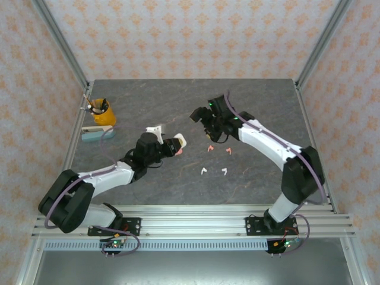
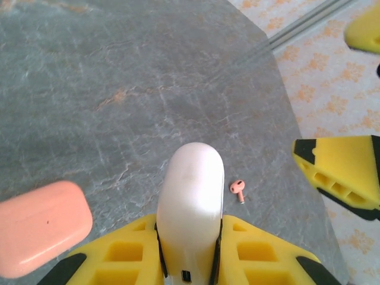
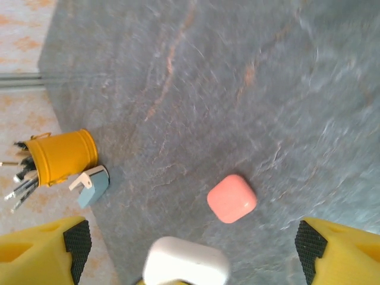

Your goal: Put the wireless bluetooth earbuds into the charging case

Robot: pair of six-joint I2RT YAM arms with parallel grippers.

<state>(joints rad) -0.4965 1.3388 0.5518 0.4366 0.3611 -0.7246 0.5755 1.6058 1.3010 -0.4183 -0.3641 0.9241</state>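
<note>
Four earbuds (image 1: pixel 209 148) loose on the grey desk (image 1: pixel 261 101): two coral side by side, two white (image 1: pixel 203 171) nearer the arm bases, all outside the cases
One white case (image 2: pixel 190 190), lid closed, clamped between the yellow fingers (image 2: pixel 113 255) of the left gripper (image 1: pixel 173 145)
One coral case (image 3: pixel 231 198), closed, on the desk just beside it
Right gripper (image 1: pixel 208 123): fingers (image 3: pixel 338 249) wide apart, holding nothing
One yellow pen cup (image 1: pixel 102 111) and one stapler (image 1: pixel 97 134), far left
</note>
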